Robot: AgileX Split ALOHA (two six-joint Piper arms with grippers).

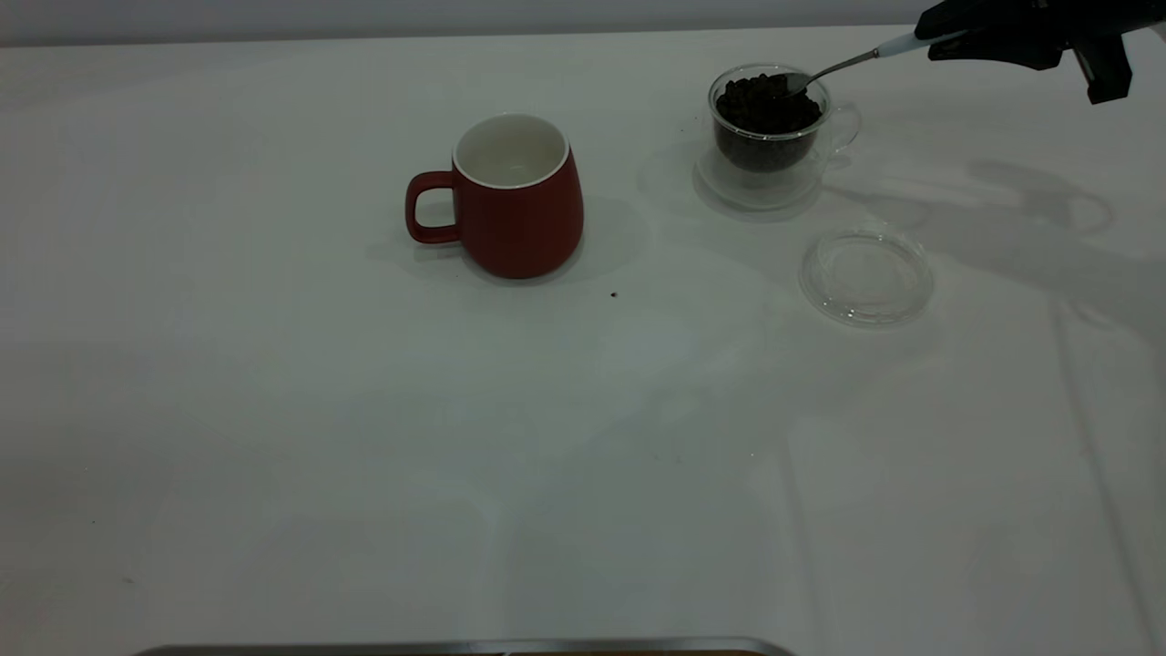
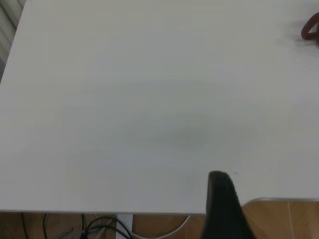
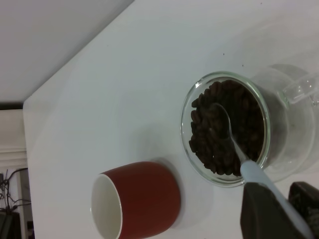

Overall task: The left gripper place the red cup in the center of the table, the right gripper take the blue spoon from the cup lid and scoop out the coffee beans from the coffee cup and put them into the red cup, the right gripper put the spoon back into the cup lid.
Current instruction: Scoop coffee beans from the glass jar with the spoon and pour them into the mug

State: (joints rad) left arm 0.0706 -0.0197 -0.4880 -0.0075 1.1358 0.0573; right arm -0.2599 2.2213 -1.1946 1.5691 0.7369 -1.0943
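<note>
Gripping the blue spoon [image 1: 861, 60] by its handle, the right gripper [image 1: 947, 41] has its jaws closed, the spoon's bowl resting on the coffee beans [image 1: 765, 105] inside the coffee cup [image 1: 774, 137]. Beside that cup stand the red cup [image 1: 515, 196] and the cup lid [image 1: 865, 276] on the tabletop [image 1: 364, 437].

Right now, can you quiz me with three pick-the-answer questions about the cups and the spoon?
1. Where is the spoon's bowl?
A. in the glass coffee cup
B. on the lid
C. in the red cup

2. What colour is the red cup's inside?
A. blue
B. white
C. black

3. What lies on the glass lid?
A. beans
B. the spoon
C. nothing

Answers:
1 A, the blue spoon, held by the right hand, dips into the coffee beans in the coffee cup.
2 B, the red cup shows a white inside.
3 C, the cup lid is bare on the table.
</note>
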